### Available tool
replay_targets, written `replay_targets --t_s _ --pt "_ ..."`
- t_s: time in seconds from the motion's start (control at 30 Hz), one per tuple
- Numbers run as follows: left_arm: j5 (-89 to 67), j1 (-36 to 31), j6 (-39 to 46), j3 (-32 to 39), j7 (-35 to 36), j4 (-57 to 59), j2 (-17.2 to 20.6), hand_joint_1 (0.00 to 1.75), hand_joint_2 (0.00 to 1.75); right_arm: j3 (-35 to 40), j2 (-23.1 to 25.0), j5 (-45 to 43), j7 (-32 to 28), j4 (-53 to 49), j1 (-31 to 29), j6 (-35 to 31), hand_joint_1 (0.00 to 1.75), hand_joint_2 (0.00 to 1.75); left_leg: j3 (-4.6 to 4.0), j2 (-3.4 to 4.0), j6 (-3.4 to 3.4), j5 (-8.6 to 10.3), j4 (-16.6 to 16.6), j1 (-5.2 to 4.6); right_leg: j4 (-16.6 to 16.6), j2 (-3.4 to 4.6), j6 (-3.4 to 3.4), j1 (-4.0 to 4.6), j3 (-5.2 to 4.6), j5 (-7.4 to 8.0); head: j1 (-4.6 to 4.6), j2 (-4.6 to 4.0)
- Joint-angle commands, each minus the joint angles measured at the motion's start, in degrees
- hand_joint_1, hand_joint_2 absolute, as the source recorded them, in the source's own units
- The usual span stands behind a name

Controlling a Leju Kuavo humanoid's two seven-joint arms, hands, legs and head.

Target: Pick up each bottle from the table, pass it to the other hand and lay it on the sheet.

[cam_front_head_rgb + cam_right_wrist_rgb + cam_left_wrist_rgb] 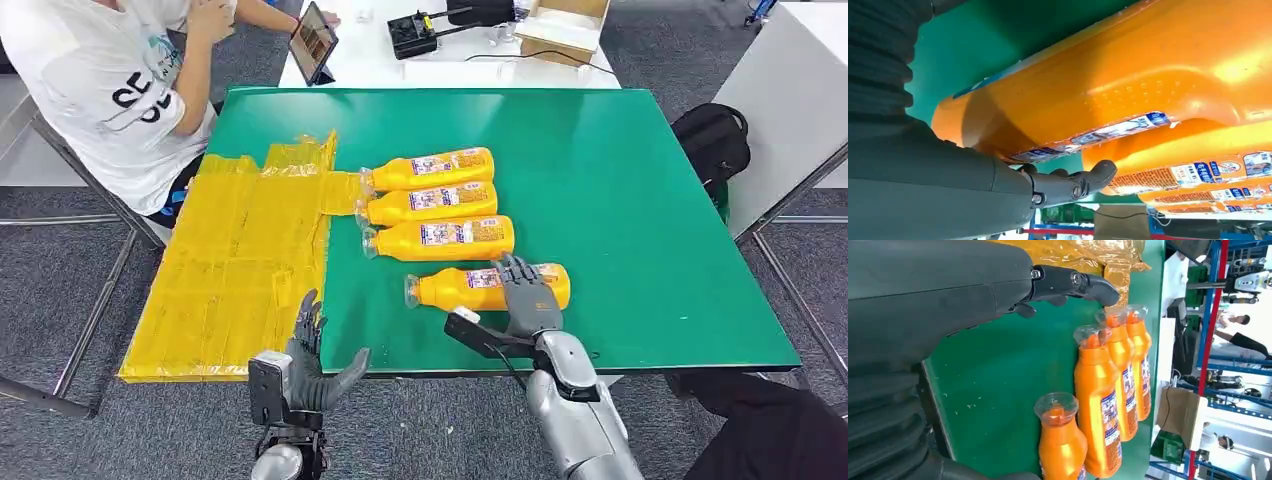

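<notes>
1. Nearest bottle (488, 287): lies on its side on the green worktop (640, 210), long axis across the robot's front, cap toward the robot's left and the sheet. It sits apart from the row behind it.
2. Right hand (527, 298): rests over the base half of that bottle, fingers (515, 270) draped across its body; whether they are closed tight, I cannot tell. The right wrist view shows the bottle pressed close against the hand. This is clearly the nearer hand.
3. Left hand (308, 365): held at the worktop's near edge, fingers spread, holding nothing, palm toward the right.
4. Three further bottles (437, 204): side by side, caps toward the sheet.
5. Yellow sheet (240, 270): on the robot's left, bare of bottles.
</notes>
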Motion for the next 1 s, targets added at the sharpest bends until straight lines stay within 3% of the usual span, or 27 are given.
replay_targets --t_s 0.03,1.0 --pt "0.4 -2.4 -0.1 -0.1 0.1 3.9 -1.8 0.0 1.75 -0.8 -1.8 -0.6 0.2 0.8 -2.1 0.8 0.0 1.75 0.1 -0.07 0.06 -0.04 0.0 -0.03 0.0 -0.11 -0.09 0.0 0.13 -0.06 -0.02 0.0" --pt "0.5 -2.4 -0.1 0.0 0.0 4.0 -1.8 0.0 1.75 0.1 -1.3 -0.1 -0.2 -0.2 -2.2 0.3 0.0 1.75 0.05 -0.02 0.04 -0.02 0.0 -0.02 0.0 -0.06 -0.07 0.0 0.06 -0.03 0.0 0.0"
